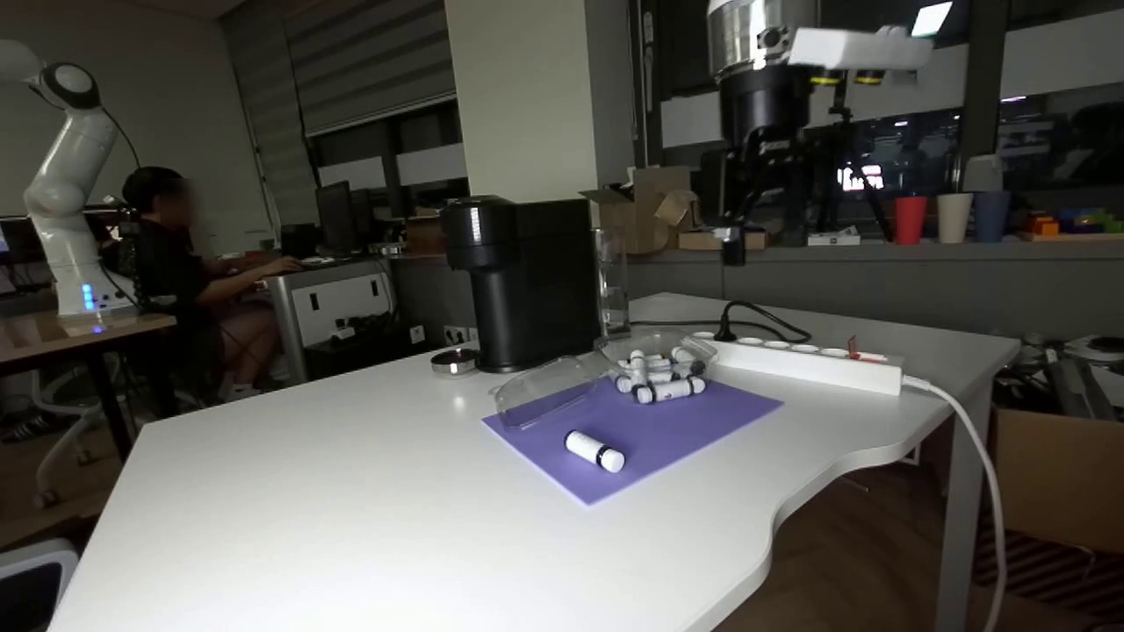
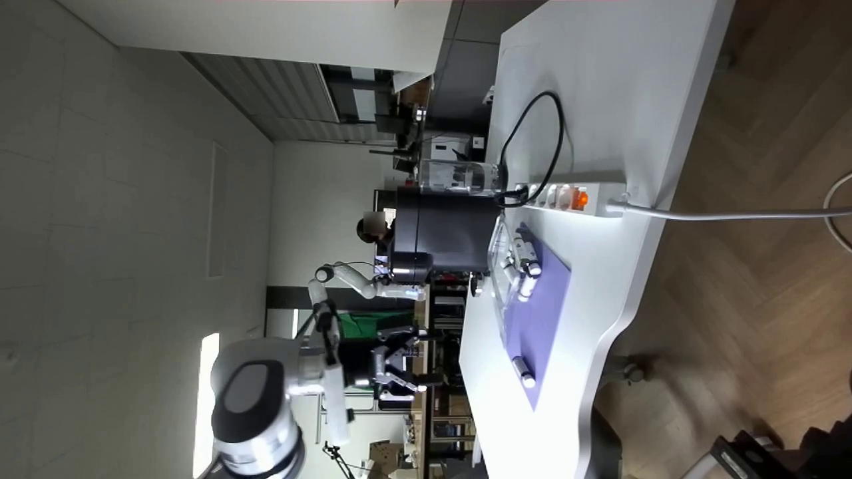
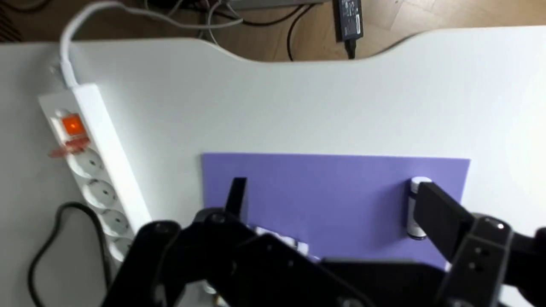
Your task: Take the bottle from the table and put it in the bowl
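White desk (image 1: pixel 351 491) below, jaws spread; the lone bottle (image 3: pixel 413 224), wrist-view four o'clock, looks light, stiff, slippery: we'd pinch its middle.

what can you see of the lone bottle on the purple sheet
The bottle is a small white cylinder, seemingly plastic, with a dark band near its white end and a dark rim opposite. It lies on its side on the sheet, apart from the other bottles, touching nothing else visible. In the wrist view, one of the fingers hides part of it.
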`<state>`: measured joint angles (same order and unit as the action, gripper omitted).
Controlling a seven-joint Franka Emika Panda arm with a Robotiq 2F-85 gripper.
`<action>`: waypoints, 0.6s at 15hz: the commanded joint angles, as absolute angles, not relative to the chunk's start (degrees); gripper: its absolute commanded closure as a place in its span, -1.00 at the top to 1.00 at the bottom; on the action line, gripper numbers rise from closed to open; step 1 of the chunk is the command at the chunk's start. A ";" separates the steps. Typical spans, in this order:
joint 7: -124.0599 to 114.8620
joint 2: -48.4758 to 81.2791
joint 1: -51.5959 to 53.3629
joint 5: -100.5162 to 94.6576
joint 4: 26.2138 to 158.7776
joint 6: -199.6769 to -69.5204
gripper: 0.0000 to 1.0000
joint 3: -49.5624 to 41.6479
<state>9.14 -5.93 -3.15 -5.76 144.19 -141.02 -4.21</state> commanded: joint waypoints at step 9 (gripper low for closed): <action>2.59 10.73 3.10 -9.76 141.12 -155.50 1.00 1.56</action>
<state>2.44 10.78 3.03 -9.90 141.17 -155.65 1.62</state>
